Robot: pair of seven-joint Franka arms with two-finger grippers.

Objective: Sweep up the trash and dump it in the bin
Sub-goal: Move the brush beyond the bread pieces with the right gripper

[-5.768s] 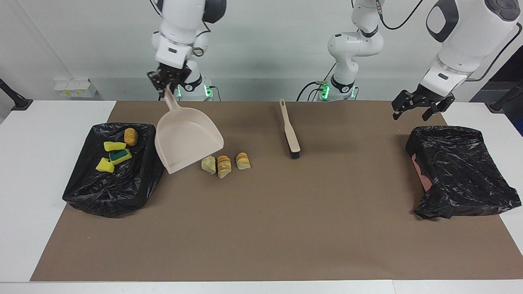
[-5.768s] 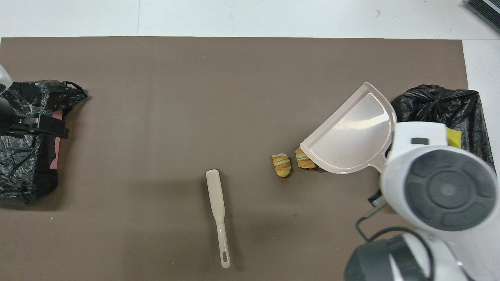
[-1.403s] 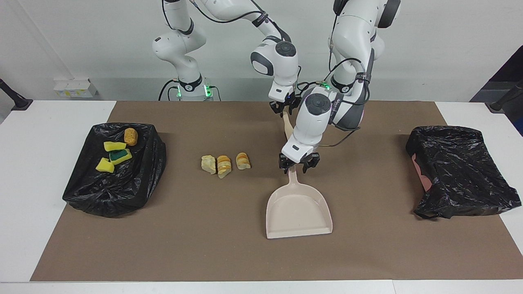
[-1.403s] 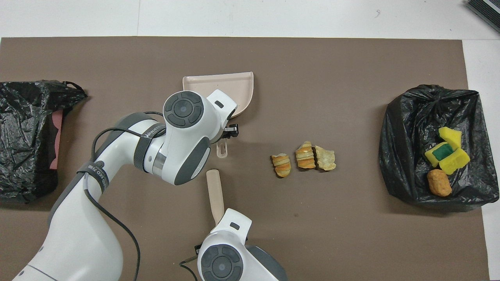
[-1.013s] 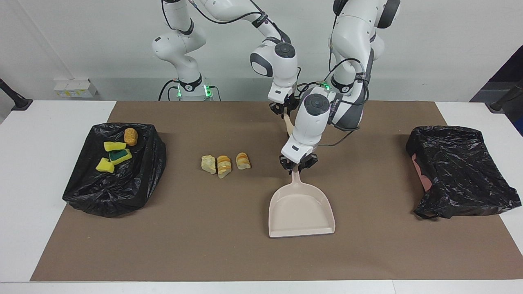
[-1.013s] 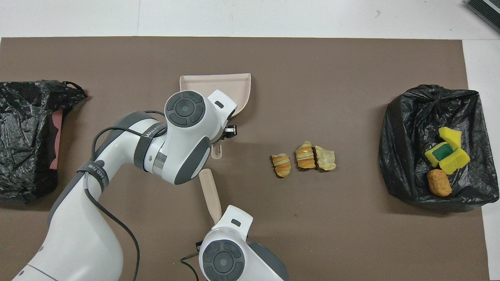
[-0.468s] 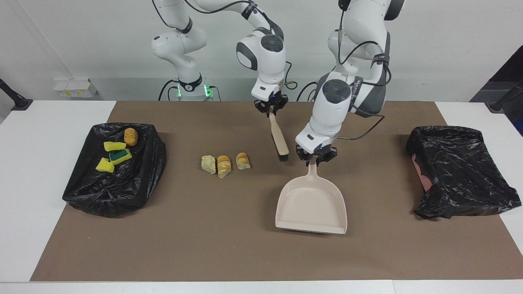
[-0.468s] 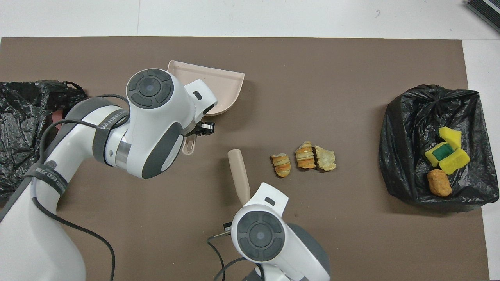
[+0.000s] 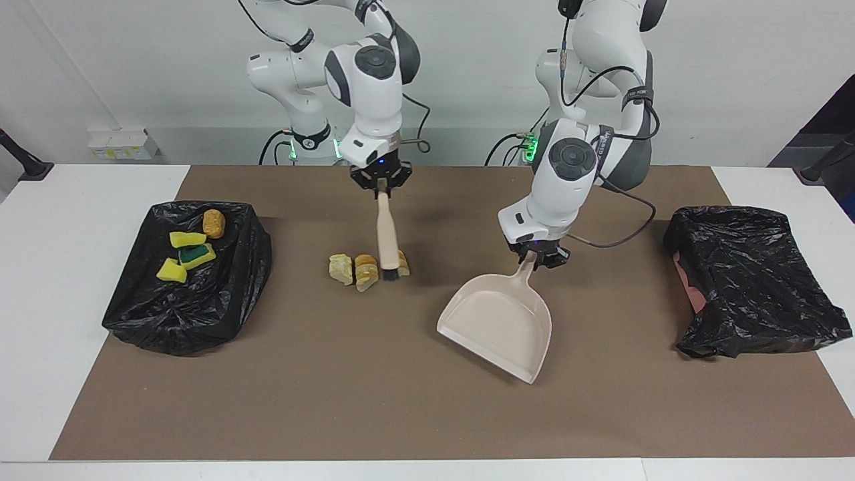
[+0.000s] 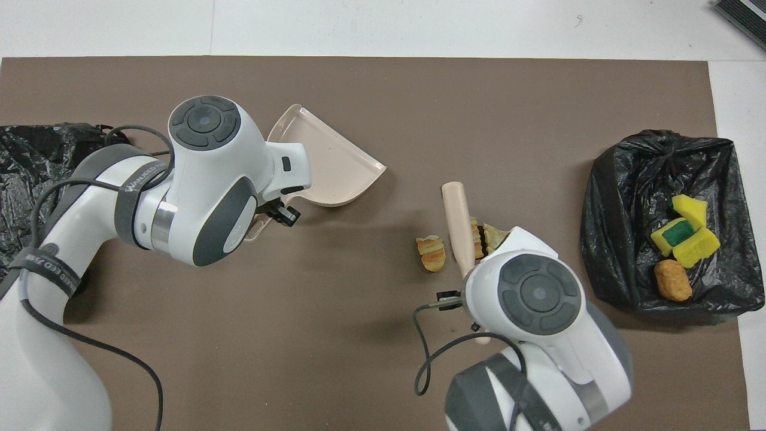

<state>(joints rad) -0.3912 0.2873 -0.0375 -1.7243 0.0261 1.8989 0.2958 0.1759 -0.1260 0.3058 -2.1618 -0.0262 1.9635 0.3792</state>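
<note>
Three pale bread-like chunks of trash (image 9: 365,270) (image 10: 431,253) lie in a row mid-mat. My right gripper (image 9: 382,187) is shut on the handle of the beige brush (image 9: 385,234) (image 10: 456,221), whose black bristles hang above the chunks. My left gripper (image 9: 536,257) is shut on the handle of the beige dustpan (image 9: 497,324) (image 10: 326,161), which is tilted with its mouth turned away from me. The black-lined bin (image 9: 200,321) (image 10: 622,239) at the right arm's end holds yellow and green sponge pieces (image 9: 187,238) and a brown lump (image 9: 213,222).
A second crumpled black bag (image 9: 748,280) (image 10: 30,173) lies at the left arm's end of the brown mat (image 9: 374,414). White table shows around the mat's edges.
My right gripper carried the brush toward the right arm's end, over the chunks. My left gripper shifted the dustpan toward the left arm's end and swung its mouth toward the right arm's end.
</note>
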